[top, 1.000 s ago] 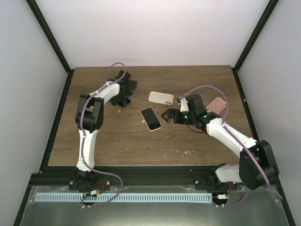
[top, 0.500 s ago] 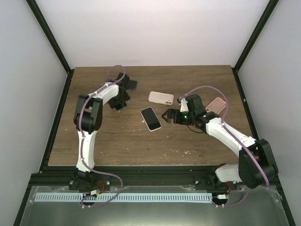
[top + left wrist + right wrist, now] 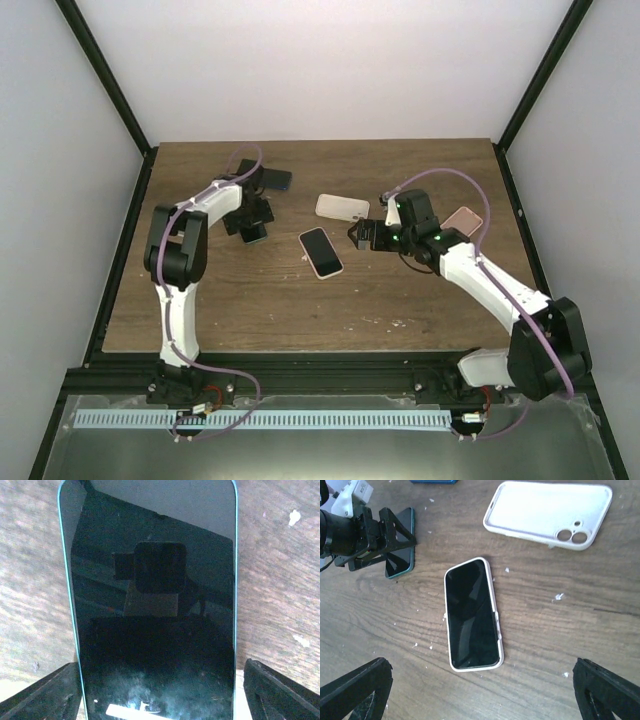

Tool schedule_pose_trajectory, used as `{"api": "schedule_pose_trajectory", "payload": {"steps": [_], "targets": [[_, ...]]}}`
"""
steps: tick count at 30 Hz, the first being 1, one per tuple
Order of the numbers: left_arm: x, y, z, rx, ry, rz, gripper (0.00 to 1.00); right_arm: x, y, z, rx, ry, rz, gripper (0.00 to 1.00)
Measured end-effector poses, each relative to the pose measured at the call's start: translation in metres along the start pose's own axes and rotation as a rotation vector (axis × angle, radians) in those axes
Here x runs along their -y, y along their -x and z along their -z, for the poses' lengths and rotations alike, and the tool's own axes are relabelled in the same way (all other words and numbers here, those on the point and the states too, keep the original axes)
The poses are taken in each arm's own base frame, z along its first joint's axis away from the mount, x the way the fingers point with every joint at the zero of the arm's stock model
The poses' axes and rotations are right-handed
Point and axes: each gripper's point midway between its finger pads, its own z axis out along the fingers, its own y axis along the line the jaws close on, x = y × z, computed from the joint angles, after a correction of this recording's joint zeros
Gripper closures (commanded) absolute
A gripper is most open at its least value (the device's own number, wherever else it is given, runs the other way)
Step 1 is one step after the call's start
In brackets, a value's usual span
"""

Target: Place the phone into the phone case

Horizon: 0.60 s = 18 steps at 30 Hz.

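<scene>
Straddles the teal phone (image 3: 155,580) flat on the tabletop (image 3: 300,310) with left end effector (image 3: 252,226) wide open, nothing held, long axis running between the jaws, white case (image 3: 342,207) off right, nearer the open, empty right end effector (image 3: 360,236).

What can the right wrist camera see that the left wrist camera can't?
Only the right wrist camera shows the white-edged phone lying screen up, the empty white case and the open right gripper. Only the left wrist camera shows a close-up of a dark screen with a blurry reflection in it. Both show the teal-edged phone that the screen belongs to, the wooden table, and the left gripper, open with a finger on either side of that phone.
</scene>
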Motion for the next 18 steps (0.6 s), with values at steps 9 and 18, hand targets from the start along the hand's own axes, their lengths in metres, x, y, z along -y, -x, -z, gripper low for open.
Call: {"api": "schedule_pose_trajectory", "payload": {"steps": [9, 18], "targets": [[0.006, 0.029, -0.009, 0.042, 0.001, -0.058, 0.12, -0.003, 0.012, -0.003, 0.04, 0.008, 0.033, 0.0], [0.009, 0.035, -0.012, 0.045, 0.005, -0.076, 0.26, 0.049, 0.026, -0.063, 0.023, -0.177, 0.18, 0.13]]}}
